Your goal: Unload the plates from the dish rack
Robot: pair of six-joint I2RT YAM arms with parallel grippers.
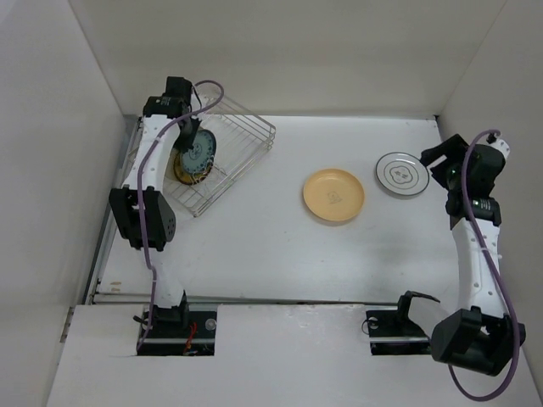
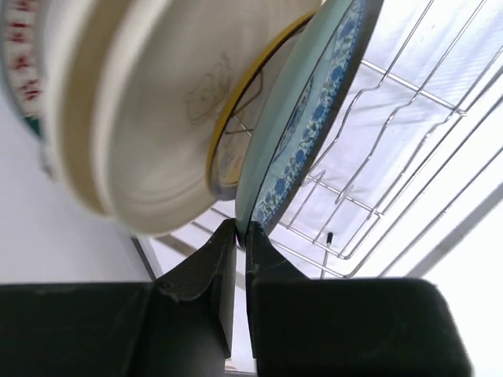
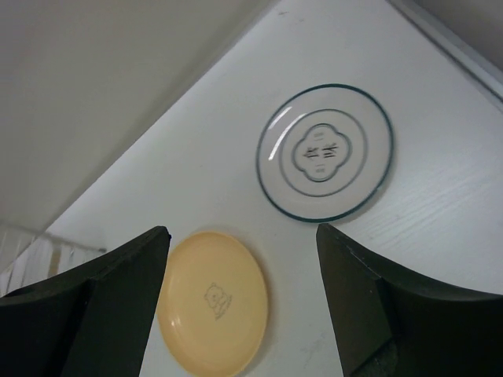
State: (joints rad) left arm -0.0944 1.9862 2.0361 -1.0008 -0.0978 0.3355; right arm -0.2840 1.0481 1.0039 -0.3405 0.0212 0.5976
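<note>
Left gripper [image 2: 240, 233]: clamps shut on the top rim of the teal plate [image 2: 308, 133], glossy with a blue floral border, standing on edge in the thin-wire dish rack [image 2: 409, 149] beside a cream plate [image 2: 149, 118] bearing a faint line drawing. Left arm: reaches over the rack at the far left corner, wrist bent down. Right gripper [image 3: 242, 232]: hangs open above the table [image 3: 440, 228], where lie flat a matte yellow plate [image 3: 212, 302] with a small duck sketch and a teal-ringed white plate [image 3: 325, 152], centre marks too small to read

white arms [image 1: 146, 165], blk joints [image 1: 140, 216], purple cables [image 1: 153, 271], blk wedge fingers [image 3: 118, 298]
</note>
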